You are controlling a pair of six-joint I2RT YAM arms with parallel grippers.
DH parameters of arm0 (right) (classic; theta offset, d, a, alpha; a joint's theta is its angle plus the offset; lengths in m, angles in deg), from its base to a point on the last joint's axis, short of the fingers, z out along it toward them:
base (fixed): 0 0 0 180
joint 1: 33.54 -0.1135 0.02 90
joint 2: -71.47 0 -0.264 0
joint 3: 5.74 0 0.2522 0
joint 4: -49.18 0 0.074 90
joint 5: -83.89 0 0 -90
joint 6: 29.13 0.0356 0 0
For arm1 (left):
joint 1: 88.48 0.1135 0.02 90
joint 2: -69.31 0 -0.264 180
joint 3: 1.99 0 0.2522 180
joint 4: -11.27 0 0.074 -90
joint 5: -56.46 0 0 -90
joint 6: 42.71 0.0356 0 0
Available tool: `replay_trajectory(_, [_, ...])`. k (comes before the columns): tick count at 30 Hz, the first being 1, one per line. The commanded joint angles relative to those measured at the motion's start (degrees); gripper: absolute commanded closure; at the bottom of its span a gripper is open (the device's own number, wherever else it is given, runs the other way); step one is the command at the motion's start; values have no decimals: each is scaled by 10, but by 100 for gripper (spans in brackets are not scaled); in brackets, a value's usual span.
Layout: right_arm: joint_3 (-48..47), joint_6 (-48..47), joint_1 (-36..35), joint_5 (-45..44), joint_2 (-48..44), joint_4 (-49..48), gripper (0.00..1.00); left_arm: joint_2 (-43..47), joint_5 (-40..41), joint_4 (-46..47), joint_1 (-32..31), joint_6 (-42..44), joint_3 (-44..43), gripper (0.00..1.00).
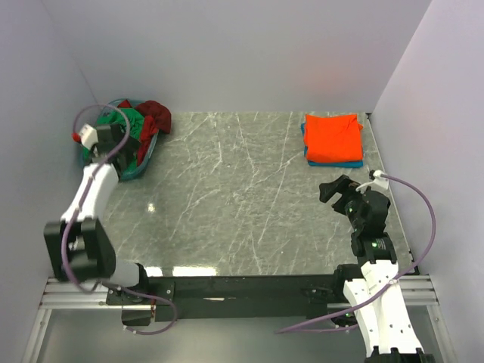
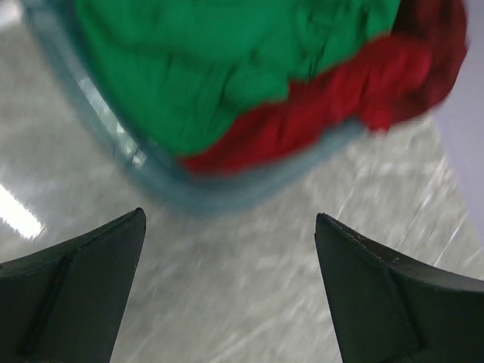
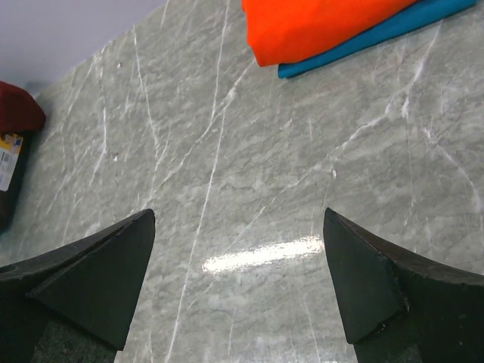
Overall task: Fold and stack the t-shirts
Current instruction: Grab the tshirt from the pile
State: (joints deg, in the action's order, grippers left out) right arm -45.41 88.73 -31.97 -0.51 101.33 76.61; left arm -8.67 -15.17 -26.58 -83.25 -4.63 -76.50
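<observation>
Upper left: green t-shirt [image 1: 128, 119] and dark red t-shirt [image 1: 156, 115] lay heaped in basket [image 1: 144, 163] | left gripper [image 1: 119, 138] hung over it, jaws apart, empty | upper right: orange t-shirt [image 1: 331, 136] sat folded on blue t-shirt [image 1: 352, 162] | right gripper [image 1: 333, 189] spread wide, empty

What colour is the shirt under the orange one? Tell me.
The bottom shirt is blue, clearest in the right wrist view.

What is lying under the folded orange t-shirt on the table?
A blue t-shirt lies under the orange t-shirt, on the table. Only thin blue edges stick out along two sides. The rest is covered, so its folds cannot be seen.
</observation>
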Motion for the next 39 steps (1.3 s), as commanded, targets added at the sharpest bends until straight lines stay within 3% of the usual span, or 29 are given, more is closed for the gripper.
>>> replay_trajectory(1, [2,-14,-2,15,7,-30,2,-87,-48,38,54,32,-101,1])
replay_trajectory(11, [-5,-22,-2,19,41,-33,2,-320,-114,20,128,73,-355,1])
replay_trajectory(21, [-5,-26,-2,12,53,-35,2,-483,-145,56,130,91,-479,3])
replay_trajectory(24, [-8,-27,-2,1,57,-30,2,-538,-160,9,130,90,-543,16])
replay_trajectory(27, [-6,-28,-2,2,56,-33,2,-557,-173,1,130,87,-571,36])
replay_trajectory(28, [-5,-29,-2,2,55,-33,2,-555,-186,18,131,87,-558,44])
replay_trajectory(29, [-5,-28,-2,2,54,-34,2,-545,-195,28,130,84,-548,61])
replay_trajectory(30, [-5,-28,-2,2,56,-33,2,-538,-201,34,130,79,-539,68])
replay_trajectory(32, [-6,-29,-2,0,58,-32,2,-522,-204,52,131,72,-512,100])
replay_trajectory(39, [-5,-26,-2,5,56,-32,3,-427,-198,49,131,81,-491,100])
